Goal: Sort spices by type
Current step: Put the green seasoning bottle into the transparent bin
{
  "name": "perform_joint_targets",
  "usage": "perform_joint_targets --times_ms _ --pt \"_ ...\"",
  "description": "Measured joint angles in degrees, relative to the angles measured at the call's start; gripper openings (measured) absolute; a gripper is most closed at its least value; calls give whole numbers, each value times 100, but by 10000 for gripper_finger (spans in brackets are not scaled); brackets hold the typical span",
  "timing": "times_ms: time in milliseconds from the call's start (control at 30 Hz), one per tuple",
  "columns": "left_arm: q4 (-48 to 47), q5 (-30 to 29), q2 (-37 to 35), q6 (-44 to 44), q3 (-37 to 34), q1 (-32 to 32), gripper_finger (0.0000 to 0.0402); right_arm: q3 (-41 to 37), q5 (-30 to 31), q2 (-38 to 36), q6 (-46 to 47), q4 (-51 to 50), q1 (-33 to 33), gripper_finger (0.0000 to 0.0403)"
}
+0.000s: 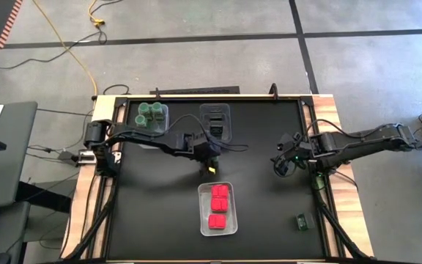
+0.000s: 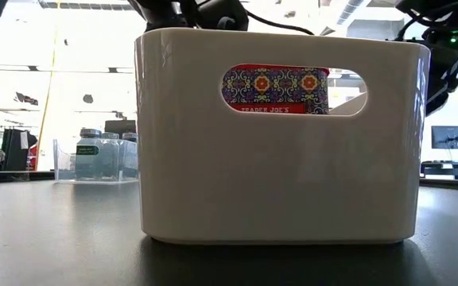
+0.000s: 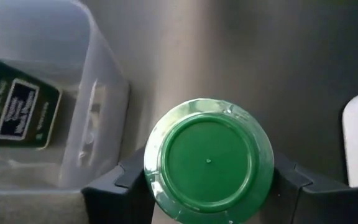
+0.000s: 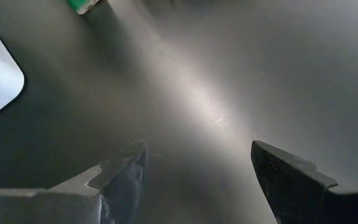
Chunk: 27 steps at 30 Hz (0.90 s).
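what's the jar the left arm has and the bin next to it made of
Jar: lid looks like glossy green plastic, with a moulding dot at its centre; the clear rim around it could be plastic or glass.
Bin: clear, slightly frosted plastic; the dark box inside shows through its wall.

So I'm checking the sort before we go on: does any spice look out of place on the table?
Yes. One dark box lies alone near the table's right front corner, outside every bin. The left gripper is shut on a green-lidded jar, also not in a bin.
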Motion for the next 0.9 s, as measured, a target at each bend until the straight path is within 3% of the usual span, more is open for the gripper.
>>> perform_joint_targets --times_ms 167,367,467,567,900 --pt "-918 -30 4 226 553 61 193 -274 -2 0 48 393 0 313" --pt "-2684 -22 -9 934 1575 82 193 -344 -7 35 304 539 1 313" --pt "-3285 14 -260 1149 1671 205 193 -344 -7 33 305 549 1 313" --pt "-3393 0 -871 1158 1246 469 193 -344 -7 35 308 585 1 313" --pt "-2155 66 -3883 1434 -1519 1398 193 -344 -7 33 308 996 -19 313"
